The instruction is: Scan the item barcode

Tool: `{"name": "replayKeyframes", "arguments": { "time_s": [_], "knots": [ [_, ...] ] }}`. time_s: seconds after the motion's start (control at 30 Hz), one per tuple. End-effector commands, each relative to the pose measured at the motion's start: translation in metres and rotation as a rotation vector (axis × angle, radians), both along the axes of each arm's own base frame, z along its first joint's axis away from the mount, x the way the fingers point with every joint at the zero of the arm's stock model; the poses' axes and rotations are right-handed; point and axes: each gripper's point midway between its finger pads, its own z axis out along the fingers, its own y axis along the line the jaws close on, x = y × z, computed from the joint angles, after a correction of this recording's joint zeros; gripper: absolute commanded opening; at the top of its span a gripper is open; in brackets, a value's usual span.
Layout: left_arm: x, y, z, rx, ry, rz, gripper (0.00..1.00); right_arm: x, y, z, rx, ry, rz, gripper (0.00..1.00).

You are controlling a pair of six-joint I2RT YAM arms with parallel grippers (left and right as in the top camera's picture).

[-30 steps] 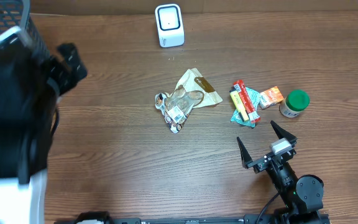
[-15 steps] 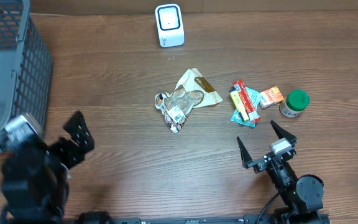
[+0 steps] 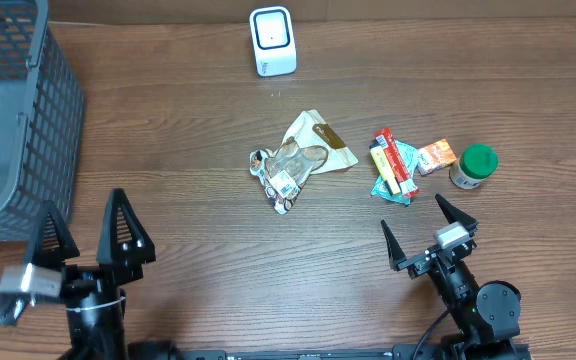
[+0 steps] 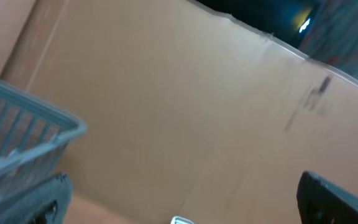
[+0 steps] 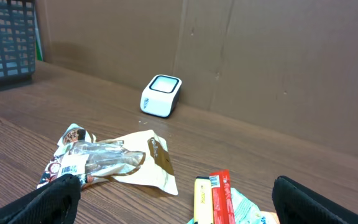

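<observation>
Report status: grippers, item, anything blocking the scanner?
Left gripper open, empty, beside basket. Right gripper open, empty, short of snack packets. Nothing lifted yet. Bare table between packets and scanner.

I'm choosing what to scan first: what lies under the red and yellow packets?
A teal wrapper pokes out beneath the red packet and the yellow packet. Most of it is covered, so any barcode on it, or anything further beneath, cannot be seen.

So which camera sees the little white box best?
The right wrist view: the white box is big and unblocked, showing top and side. Overhead shows mostly its top. The left wrist view catches at most a white sliver at the bottom edge.
</observation>
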Motion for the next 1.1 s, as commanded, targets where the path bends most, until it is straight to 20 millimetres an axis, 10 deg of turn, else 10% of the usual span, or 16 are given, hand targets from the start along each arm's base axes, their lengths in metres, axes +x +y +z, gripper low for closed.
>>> {"name": "replayKeyframes", "arguments": {
  "time_s": [0.0,1.07],
  "knots": [
    [-0.001,-0.004,-0.018,0.017,-0.050,-0.014,1.00,0.001,-0.002,-0.001,-0.002,-0.009,-0.013,1.00],
    [0.059,-0.015,-0.207,0.496,0.378,-0.006,1.00,0.001,-0.002,-0.001,-0.002,-0.009,-0.013,1.00]
  ]
}}
